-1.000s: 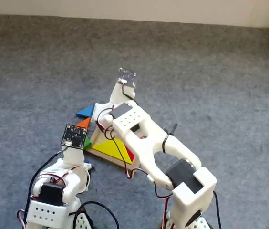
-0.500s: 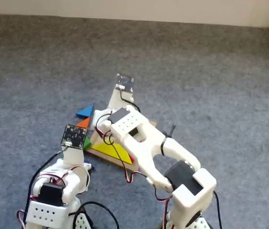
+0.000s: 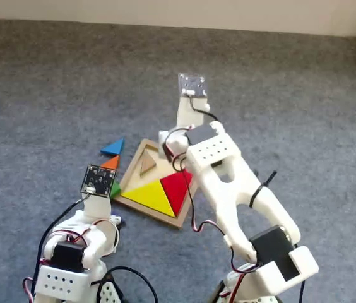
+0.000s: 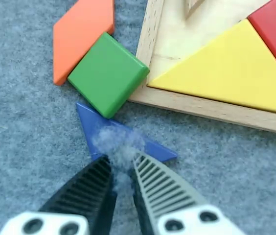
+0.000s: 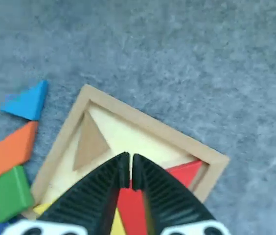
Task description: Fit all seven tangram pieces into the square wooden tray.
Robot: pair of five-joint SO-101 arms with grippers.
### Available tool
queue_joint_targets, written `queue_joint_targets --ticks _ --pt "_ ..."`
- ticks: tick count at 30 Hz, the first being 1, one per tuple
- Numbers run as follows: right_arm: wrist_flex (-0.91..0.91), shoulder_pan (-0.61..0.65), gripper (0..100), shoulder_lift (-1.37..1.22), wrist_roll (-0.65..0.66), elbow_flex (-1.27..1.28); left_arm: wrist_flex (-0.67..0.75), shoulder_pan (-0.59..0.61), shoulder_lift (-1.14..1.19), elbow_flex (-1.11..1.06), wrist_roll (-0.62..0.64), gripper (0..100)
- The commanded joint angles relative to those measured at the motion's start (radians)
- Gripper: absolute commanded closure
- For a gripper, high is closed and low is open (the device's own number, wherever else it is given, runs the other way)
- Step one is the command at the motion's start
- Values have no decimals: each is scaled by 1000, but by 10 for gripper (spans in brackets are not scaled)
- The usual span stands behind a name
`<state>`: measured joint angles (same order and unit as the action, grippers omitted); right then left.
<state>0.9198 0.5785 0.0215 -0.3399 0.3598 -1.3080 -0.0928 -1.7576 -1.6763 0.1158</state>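
Observation:
The square wooden tray (image 3: 146, 212) holds a yellow triangle (image 3: 148, 196), a red triangle (image 3: 177, 188) and a small wood-coloured triangle (image 3: 148, 164). Left of it on the carpet lie a light blue triangle (image 3: 113, 148) and an orange parallelogram (image 3: 109, 162). A green square (image 4: 107, 74) touches the tray's rim (image 4: 150, 44), with a dark blue triangle (image 4: 123, 139) just beside it. My left gripper (image 4: 121, 169) is shut and empty at the dark blue triangle's edge. My right gripper (image 5: 129, 164) is shut and empty, hanging above the tray (image 5: 152, 125) over the red triangle (image 5: 187, 174).
Grey carpet surrounds the tray on all sides, with wide free room to the right and far side. The right arm (image 3: 216, 158) stretches over the tray's right corner. The left arm's wrist camera (image 3: 98, 180) covers part of the green square.
The right arm has swung to the right and away from the tray's middle, uncovering the red and wood-coloured triangles. The left arm has stayed still.

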Motion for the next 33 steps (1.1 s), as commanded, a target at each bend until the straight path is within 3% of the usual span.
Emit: queue_joint_targets --ticks 1,7,10,14,20,24,33 --pt "-130 -10 993 58 37 68 -5 2 -39 -21 11 983" --pt "-433 36 993 58 41 283 -5 2 -39 -21 11 983" --pt "-503 41 993 58 43 344 -5 2 -39 -21 11 983" --pt "-503 41 993 58 51 364 -5 2 -39 -21 11 983" --pt "-443 41 993 59 230 381 -5 2 -39 -21 11 983" --pt "-325 41 993 61 236 383 -5 2 -39 -21 11 983" --pt "-278 35 993 68 236 329 -5 2 -39 -21 11 983"
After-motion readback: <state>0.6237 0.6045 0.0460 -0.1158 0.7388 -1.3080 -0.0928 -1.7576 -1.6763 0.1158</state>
